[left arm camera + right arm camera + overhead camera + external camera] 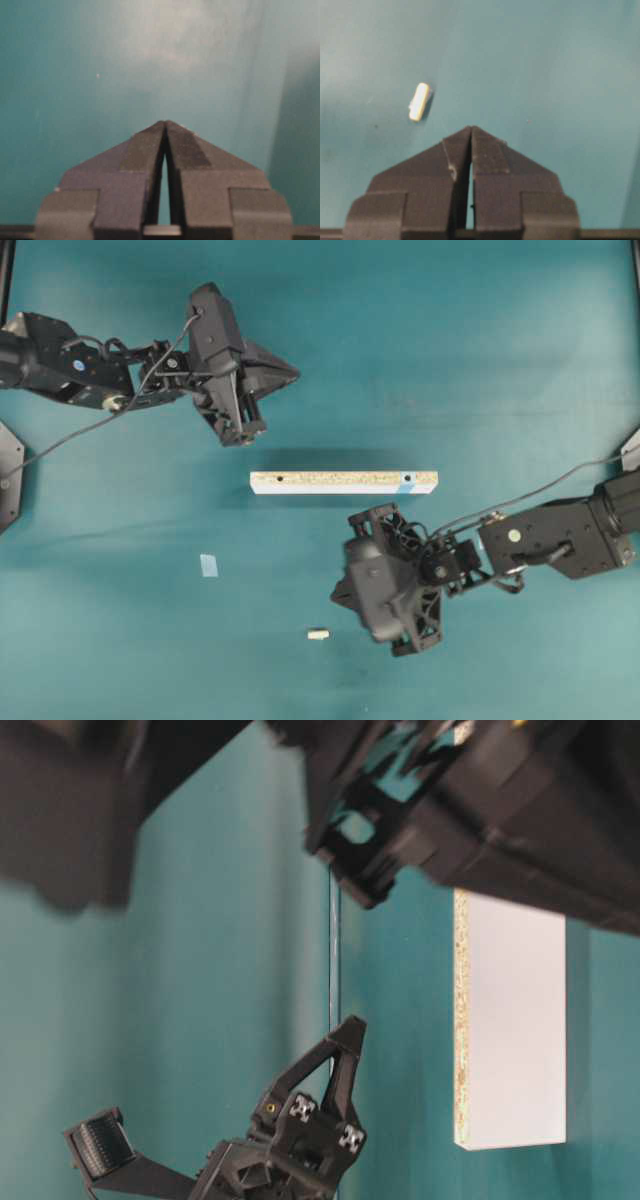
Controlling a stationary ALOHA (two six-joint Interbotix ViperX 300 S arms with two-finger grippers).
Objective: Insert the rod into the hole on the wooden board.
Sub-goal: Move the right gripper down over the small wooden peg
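Note:
The wooden board (340,482) lies across the middle of the teal table, its blue mark at the right end, and it also shows in the table-level view (510,1020). The hole (406,478) sits by that mark. The rod (318,634) lies alone near the front edge, well below the board. In the right wrist view the rod (419,101) rests ahead and left of my right gripper (471,128), which is shut and empty. That right gripper (334,596) hovers just right of the rod. My left gripper (296,370) is behind the board's left end, shut on nothing (165,122).
A pale-blue tape square (208,565) lies flat left of the rod. A second dark hole (280,479) marks the board's unmarked left end. The left arm reaches in from the far left, the right arm from the right edge.

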